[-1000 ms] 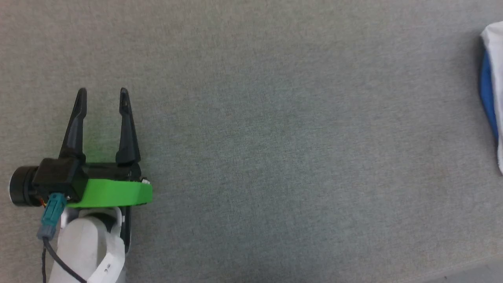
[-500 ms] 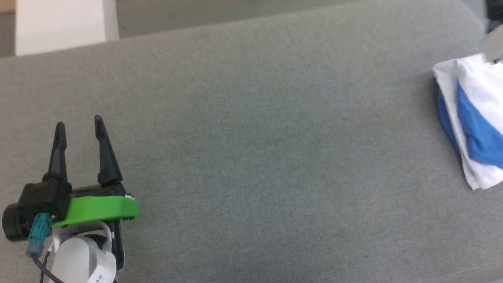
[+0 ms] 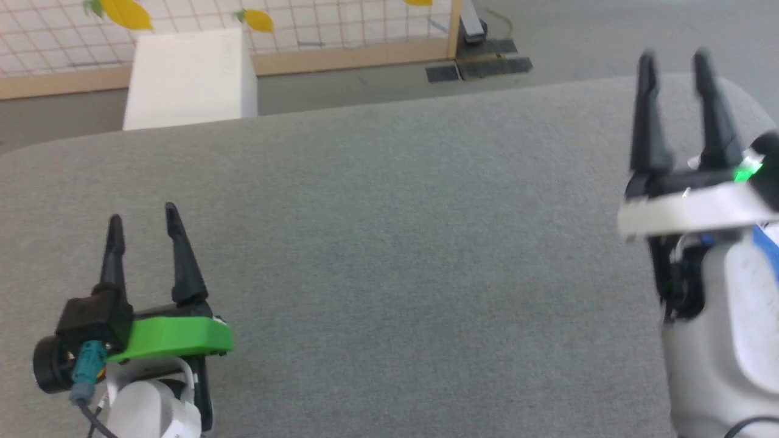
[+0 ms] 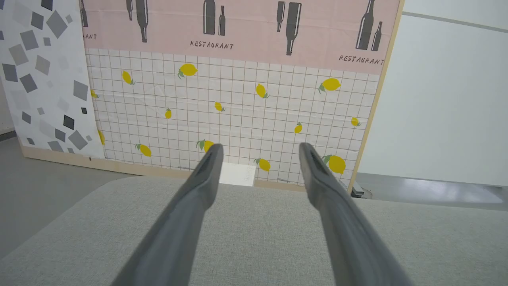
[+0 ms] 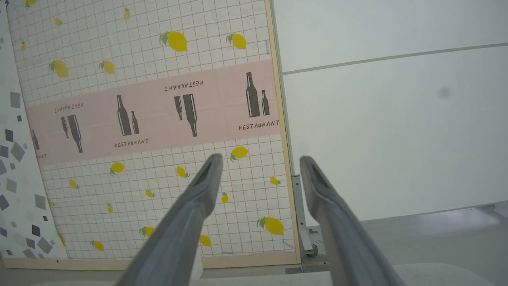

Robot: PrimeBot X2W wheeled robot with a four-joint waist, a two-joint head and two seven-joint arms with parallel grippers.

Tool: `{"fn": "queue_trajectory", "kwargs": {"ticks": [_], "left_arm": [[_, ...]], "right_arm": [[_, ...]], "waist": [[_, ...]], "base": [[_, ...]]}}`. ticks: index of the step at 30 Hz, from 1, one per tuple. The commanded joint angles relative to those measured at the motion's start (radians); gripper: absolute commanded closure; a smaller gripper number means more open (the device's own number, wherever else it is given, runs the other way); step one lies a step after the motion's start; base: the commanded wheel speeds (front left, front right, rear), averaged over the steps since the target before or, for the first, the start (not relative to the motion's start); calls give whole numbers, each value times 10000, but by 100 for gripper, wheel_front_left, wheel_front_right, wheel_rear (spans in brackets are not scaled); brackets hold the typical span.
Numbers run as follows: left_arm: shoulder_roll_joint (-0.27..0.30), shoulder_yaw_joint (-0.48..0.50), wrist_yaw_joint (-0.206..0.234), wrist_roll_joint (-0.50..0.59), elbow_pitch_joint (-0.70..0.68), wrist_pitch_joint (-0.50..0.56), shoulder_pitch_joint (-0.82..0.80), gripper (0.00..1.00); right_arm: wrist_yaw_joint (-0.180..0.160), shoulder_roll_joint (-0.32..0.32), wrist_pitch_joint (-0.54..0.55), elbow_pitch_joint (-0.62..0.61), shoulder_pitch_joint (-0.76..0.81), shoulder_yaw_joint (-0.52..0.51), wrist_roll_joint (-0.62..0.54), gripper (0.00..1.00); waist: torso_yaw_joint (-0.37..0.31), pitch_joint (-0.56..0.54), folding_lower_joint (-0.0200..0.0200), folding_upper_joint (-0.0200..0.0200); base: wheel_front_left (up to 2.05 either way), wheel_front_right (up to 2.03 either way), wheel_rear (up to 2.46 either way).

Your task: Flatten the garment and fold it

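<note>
At the right edge of the head view a thin strip of blue and white cloth (image 3: pixel 772 255) peeks out behind my right forearm. It is most likely the garment's edge, and the rest of it is out of view. My right gripper (image 3: pixel 674 55) stands raised at the right, open and holding nothing, and its fingers (image 5: pixel 258 159) point at the far wall. Low at the left, my left gripper (image 3: pixel 143 213) hovers over the grey cloth-covered table (image 3: pixel 389 243), open and holding nothing (image 4: pixel 258 147).
Beyond the table's rounded far edge stands a white box (image 3: pixel 188 76) on the floor. Behind it a lemon-patterned panel (image 4: pixel 238 111) with a wooden frame closes off the back. A dark base plate (image 3: pixel 481 64) lies on the floor at the panel's end.
The head camera has tilted up and turned, bringing the far table edge, the box and the panel into view. The right gripper has come into view, and the garment has slipped to the right edge.
</note>
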Motion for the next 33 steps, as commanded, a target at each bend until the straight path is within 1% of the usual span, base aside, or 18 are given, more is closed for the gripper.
{"fn": "queue_trajectory", "kwargs": {"ticks": [1,6,12,19,29,30,33], "left_arm": [[-64,-79,12,3,120,-73,112,0],[-148,-648,-116,144,756,-77,277,0],[-226,-900,-118,27,1189,-78,488,0],[-285,-989,-43,-144,1519,-79,760,0],[-313,-1100,-93,-143,1850,-79,855,0],[-280,-1085,-73,-203,1831,-40,772,100],[-280,-1081,-74,-203,1828,-37,771,100]], "right_arm": [[-13,48,-102,35,391,59,-75,0],[-13,61,-204,401,1780,387,344,0],[-13,62,-218,378,2680,691,-298,0],[-13,63,-220,551,3337,906,-724,0],[-13,64,-221,653,3651,967,-539,0],[0,54,-161,621,3564,943,-579,100],[0,52,-158,618,3564,933,-583,100]], "waist": [[349,-387,1,-1],[490,-640,1,-1],[455,-671,1,-1],[413,-654,1,-1],[446,-613,1,-1],[445,-612,1,-1],[447,-613,1,-1]], "base": [[0,0,0],[0,0,0],[0,0,0],[0,0,0],[0,0,0],[0,0,0],[0,0,0]]}}
